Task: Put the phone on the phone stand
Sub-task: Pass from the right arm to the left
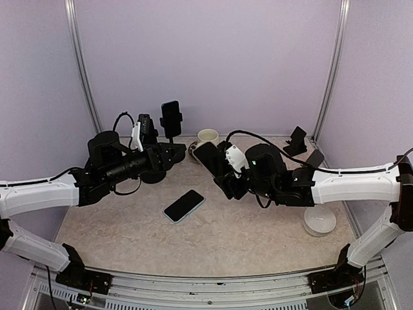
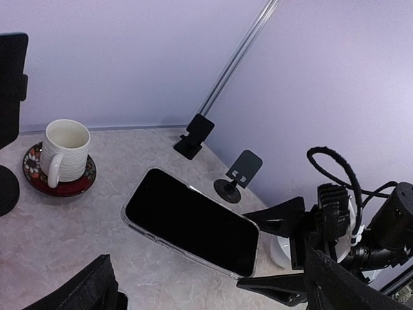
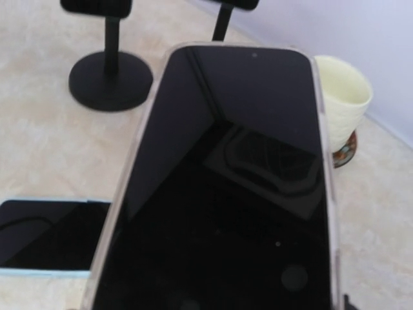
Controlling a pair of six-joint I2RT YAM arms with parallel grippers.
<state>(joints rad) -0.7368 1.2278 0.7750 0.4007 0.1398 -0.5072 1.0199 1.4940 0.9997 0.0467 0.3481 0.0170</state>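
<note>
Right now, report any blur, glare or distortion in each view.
Right wrist: the held phone fills the frame and its screen shows a faint reflection; the mug and stand base behind it are soft. Left wrist: sharp and evenly lit, with no glare on the screen. Top external: shadows are soft, and the frame poles look splayed by perspective.

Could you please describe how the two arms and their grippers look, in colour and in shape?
Both arms have white shells on the long links and black joints. The left arm and the right arm each carry a loose black cable looped near the wrist. The left gripper and the right gripper are black, with angular fingers.
</note>
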